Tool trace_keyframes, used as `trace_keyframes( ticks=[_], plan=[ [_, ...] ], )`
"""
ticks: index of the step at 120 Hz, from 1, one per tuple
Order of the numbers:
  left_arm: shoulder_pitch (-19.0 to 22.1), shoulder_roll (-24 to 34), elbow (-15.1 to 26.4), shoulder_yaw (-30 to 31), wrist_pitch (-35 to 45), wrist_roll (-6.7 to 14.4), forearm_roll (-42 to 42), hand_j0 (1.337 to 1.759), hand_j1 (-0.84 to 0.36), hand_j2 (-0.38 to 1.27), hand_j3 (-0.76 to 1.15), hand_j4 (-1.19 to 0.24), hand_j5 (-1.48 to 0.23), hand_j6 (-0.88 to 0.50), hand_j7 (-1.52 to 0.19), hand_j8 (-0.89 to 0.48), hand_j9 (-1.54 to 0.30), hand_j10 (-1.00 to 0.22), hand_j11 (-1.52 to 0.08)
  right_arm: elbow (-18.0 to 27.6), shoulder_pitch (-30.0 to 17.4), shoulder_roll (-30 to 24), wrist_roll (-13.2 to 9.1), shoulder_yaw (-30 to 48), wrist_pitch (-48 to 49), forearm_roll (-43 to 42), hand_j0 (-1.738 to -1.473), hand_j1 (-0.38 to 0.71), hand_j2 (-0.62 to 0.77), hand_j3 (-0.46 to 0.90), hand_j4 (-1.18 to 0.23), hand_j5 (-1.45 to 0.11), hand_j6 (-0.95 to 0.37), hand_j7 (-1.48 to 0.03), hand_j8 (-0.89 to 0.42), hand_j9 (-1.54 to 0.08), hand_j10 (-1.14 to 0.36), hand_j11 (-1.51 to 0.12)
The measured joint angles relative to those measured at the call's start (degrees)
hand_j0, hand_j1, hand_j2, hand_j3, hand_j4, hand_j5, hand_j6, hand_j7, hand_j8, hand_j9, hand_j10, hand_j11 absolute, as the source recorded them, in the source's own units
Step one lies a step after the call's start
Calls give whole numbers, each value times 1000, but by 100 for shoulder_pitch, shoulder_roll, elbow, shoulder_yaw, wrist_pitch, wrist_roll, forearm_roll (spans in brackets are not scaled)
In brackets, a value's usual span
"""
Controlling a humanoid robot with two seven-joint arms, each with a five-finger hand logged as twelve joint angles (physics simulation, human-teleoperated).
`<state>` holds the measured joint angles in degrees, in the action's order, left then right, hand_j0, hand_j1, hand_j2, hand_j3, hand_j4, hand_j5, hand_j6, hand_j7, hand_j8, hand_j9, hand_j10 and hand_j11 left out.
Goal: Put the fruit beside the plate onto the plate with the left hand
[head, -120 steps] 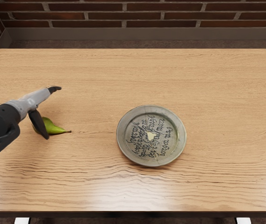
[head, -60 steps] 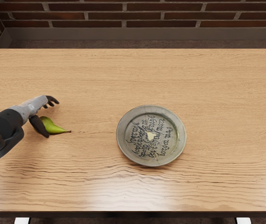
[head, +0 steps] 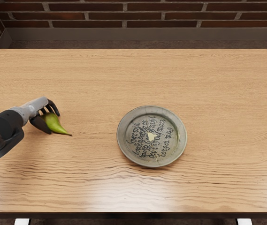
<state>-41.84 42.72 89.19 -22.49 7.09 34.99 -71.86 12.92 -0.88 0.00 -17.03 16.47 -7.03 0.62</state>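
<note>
Fruit [head: 58, 126]: green, tapered, lying near the left edge of the counter [head: 133, 79], its long axis and thin tip aimed towards the plate [head: 122, 137]. I see my left robot hand [head: 43, 117] with fingers and thumb curled around the thick end. The plate sits well apart, rightward.

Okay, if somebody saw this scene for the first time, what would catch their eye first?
Probably the round grey metal plate with dark script-like markings, lying empty right of the middle of the light wooden table. Next comes the robot's left hand near the table's left edge, closed around a small green pointed fruit, well apart from the plate.
</note>
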Motion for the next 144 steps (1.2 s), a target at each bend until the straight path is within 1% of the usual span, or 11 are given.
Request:
trace_keyframes(
  ticks=[7, 19, 22, 26, 32, 57, 82, 101, 133, 138, 144],
  plan=[
    [0, 0, 1, 12, -2, 1, 2, 1652, -207, 120, 0, -641, -808, -447, -828, -472, -844, -620, -845, 0, 0, 0, 0, 0, 0, 0, -1658, -349, 0, 0, 0, 0, 0, 0, 0, 0, 0, 0],
    [-68, 0, 2, 22, -3, 0, 25, 1652, -206, 191, 0, -658, -826, -447, -847, -491, -867, -634, -868, 0, 0, 0, 2, 0, 0, 0, -1658, -349, 0, 0, 0, 0, 0, 0, 0, 0, 0, 0],
    [-155, 0, 2, 11, -6, 0, 87, 1652, -209, 246, 0, -656, -837, -440, -850, -506, -868, -638, -868, 0, 0, 0, 2, 0, 0, 0, -1658, -349, 0, 0, 0, 0, 0, 0, 0, 0, 0, 0],
    [-336, 8, 2, -2, -7, 1, 266, 1653, -220, 246, 0, -657, -843, -439, -856, -523, -869, -642, -870, 0, 0, 0, 2, 0, 0, 0, -1658, -349, 0, 0, 0, 0, 0, 0, 0, 0, 0, 0],
    [-555, 17, 2, -17, -9, -1, 632, 1653, -223, 235, 0, -660, -849, -446, -860, -496, -875, -644, -877, 0, 0, 0, 0, 0, 0, 0, -1658, -349, 0, 0, 0, 0, 0, 0, 0, 0, 0, 0],
    [-1081, -34, 3, -36, -46, -1, 2312, 1653, -223, 214, 0, -639, -869, -438, -864, -514, -874, -644, -875, 0, 0, 0, 1, 1, 0, 0, -1658, -349, 0, 0, 0, 0, 0, 0, 0, 0, 0, 0],
    [-1398, -653, 4, -46, -63, 0, 3224, 1656, -286, 285, 0, -611, -868, -406, -858, -486, -860, -645, -861, 0, 0, 0, 0, 0, 0, 0, -1658, -349, 0, 0, 0, 0, 0, 0, 0, 0, 0, 0],
    [-1492, -1052, 21, -43, -70, 1, 3489, 1657, -320, 338, 0, -594, -865, -391, -850, -467, -854, -646, -854, 0, 0, 0, 1, -2, 0, 0, -1658, -349, 0, 0, 0, 0, 0, 0, 0, 0, 0, 0],
    [-1485, -1863, 45, -11, -138, 4, 3556, 1658, -348, 361, 0, -590, -854, -379, -837, -453, -847, -651, -845, 0, 0, 0, 1, -3, 0, 0, -1658, -349, 0, 0, 0, 0, 0, 0, 0, 0, 0, 0],
    [-1479, -1952, 44, -2, -139, 4, 3557, 1657, -336, 340, 0, -591, -855, -380, -838, -451, -848, -651, -846, 0, 0, 0, 0, -3, 0, 0, -1658, -349, 0, 0, 0, 0, 0, 0, 0, 0, 0, 0],
    [-1476, -2014, 36, 9, -141, 2, 3561, 1658, -326, 390, 0, -593, -851, -394, -829, -471, -840, -644, -839, 0, 0, 0, 1, -4, 0, 0, -1658, -349, 0, 0, 0, 0, 0, 0, 0, 0, 0, 0]
  ],
)
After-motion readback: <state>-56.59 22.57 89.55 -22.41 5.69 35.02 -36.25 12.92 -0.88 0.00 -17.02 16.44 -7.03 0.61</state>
